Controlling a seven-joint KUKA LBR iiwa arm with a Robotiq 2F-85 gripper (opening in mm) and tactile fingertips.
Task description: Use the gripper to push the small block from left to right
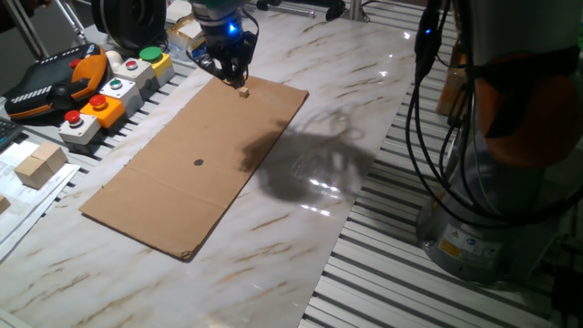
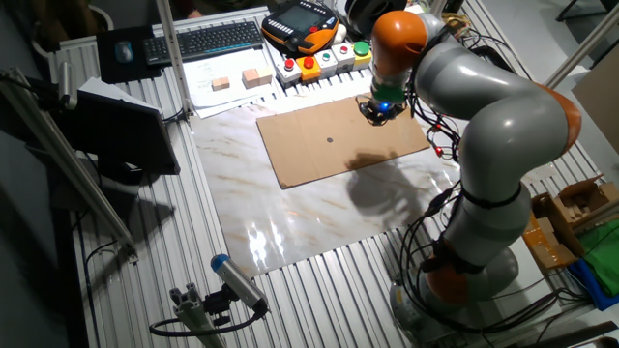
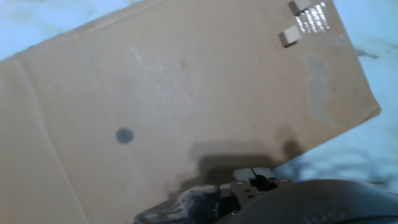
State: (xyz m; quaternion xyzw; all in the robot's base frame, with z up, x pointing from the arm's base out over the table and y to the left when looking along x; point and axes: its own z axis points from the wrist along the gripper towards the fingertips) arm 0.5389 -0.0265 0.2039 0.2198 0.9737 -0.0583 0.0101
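Flattened cardboard sheet [image 1: 196, 159] lying on a marble-patterned tabletop [image 1: 301, 228], with slatted metal framing [image 1: 392, 273] beyond the marble on the near and right sides of one fixed view. The small block [image 1: 243, 91], a pale wooden cube, sits on the cardboard close to its far edge, near one corner. The gripper [image 1: 230, 66] hangs well above the block, not touching it. In the hand view its fingertips [image 3: 247, 176] appear pressed together with nothing between them, so the pincer reads as clenched and empty. That view also shows two small pale blocks [image 3: 288, 37] near the upper right corner of the sheet, beside a glossy patch.

Open room: most of the sheet stretches bare from the block toward the viewer, marked only by a dark round dot [image 1: 199, 163] near its middle and a fold line. The marble beside the sheet carries the arm's shadow and nothing else.

Surroundings: a row of push-button boxes [image 1: 114, 91] with red, green and white caps stands just off the sheet's left edge, next to an orange-and-black teach pendant [image 1: 55, 82]. Two larger wooden blocks [image 2: 240, 80] rest on paper near a keyboard [image 2: 218, 39]. The grey-and-orange arm [image 2: 484, 126] fills the right side.

No writing is legible.
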